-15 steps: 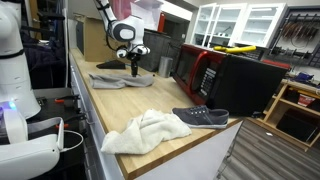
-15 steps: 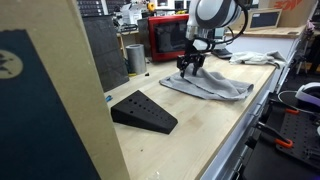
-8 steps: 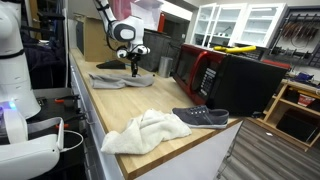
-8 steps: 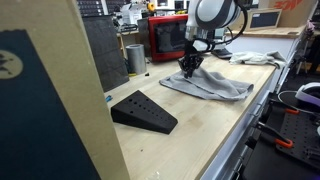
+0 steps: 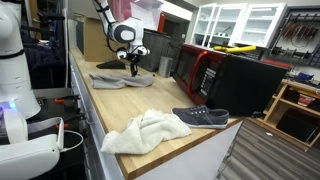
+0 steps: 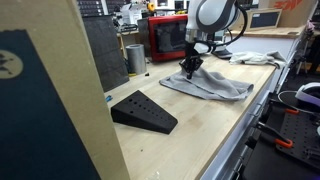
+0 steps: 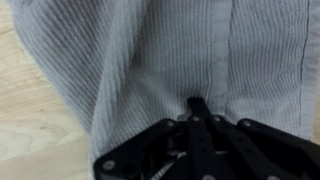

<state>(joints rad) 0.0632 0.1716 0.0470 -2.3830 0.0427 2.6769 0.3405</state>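
Note:
A grey pinstriped cloth [image 7: 150,50] lies spread on the wooden bench and fills most of the wrist view. It also shows in both exterior views [image 5: 118,81] [image 6: 218,86]. My gripper [image 7: 198,106] points straight down onto it, its black fingers pressed together. In the exterior views the gripper [image 5: 132,69] [image 6: 188,68] stands upright over the cloth's edge nearest the red microwave.
A red microwave [image 6: 166,38] and a metal cup [image 6: 135,57] stand behind the cloth. A black wedge [image 6: 144,111] lies on the bench. Near the front edge lie a white towel [image 5: 146,131] and a dark shoe [image 5: 201,117]. Bare wood [image 7: 30,125] shows beside the cloth.
The fingers have closed from wide apart to pressed together on the cloth. The arm has stayed in place over the same spot.

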